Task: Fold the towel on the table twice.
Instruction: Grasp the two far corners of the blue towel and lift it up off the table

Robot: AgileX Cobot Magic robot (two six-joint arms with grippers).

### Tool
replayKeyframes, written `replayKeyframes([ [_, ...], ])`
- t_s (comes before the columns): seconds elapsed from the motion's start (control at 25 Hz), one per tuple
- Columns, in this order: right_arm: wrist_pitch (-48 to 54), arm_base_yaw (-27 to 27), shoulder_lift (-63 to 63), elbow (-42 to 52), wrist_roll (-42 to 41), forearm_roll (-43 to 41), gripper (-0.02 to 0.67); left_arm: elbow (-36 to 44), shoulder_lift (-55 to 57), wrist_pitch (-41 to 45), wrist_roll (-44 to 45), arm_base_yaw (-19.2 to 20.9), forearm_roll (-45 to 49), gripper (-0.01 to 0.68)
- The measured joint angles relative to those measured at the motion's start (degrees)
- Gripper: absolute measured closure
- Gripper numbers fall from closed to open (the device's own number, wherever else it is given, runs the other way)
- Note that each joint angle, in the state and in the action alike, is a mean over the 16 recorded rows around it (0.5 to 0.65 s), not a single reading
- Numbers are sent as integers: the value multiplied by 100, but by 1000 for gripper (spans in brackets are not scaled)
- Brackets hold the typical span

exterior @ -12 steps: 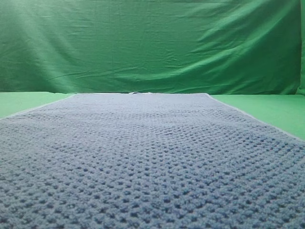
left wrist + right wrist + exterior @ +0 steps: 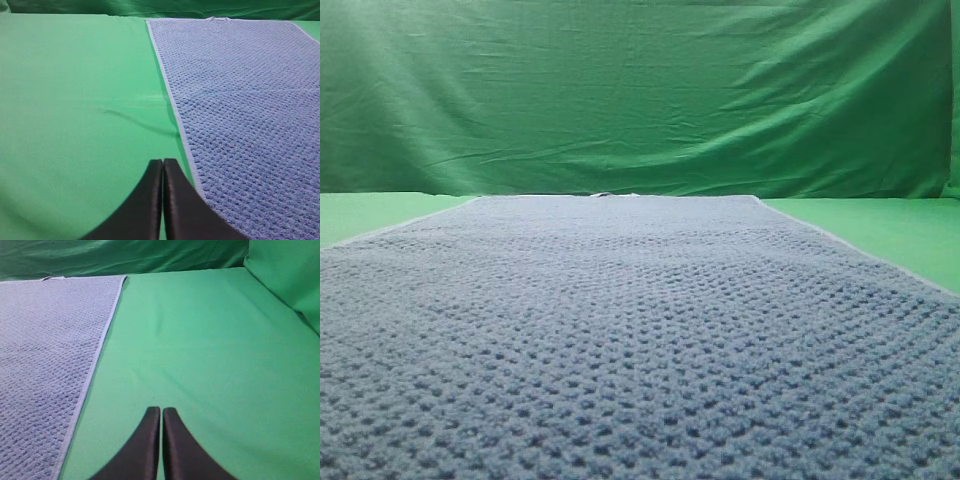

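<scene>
The blue-grey waffle-weave towel [image 2: 640, 340] lies flat and spread out on the green table [image 2: 880, 225], filling most of the exterior high view. No gripper shows in that view. In the left wrist view my left gripper [image 2: 163, 161] is shut and empty, above the table just left of the towel's [image 2: 240, 100] pale left hem. In the right wrist view my right gripper [image 2: 161, 409] is shut and empty, over bare table [image 2: 200, 340] well to the right of the towel's [image 2: 45, 350] right hem.
A wrinkled green backdrop cloth [image 2: 640, 90] hangs upright behind the table. A small crease [image 2: 135, 117] runs across the table cover left of the towel. A raised green fold [image 2: 290, 275] stands at the far right.
</scene>
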Motion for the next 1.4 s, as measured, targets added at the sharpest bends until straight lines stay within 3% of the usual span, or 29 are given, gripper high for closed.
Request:
replayKeyframes([
  [0.52,-240,0,0,0,0,82,649,5,0,-256,0,0,-196,673],
  [1.08,-2421,0,0,-18,125,324,649,-92,2,-1881,-78,0,-756,673],
  [1.4,-2215,0,195,-681,324,313,649,-986,384,-1255,-152,-4,-769,673],
])
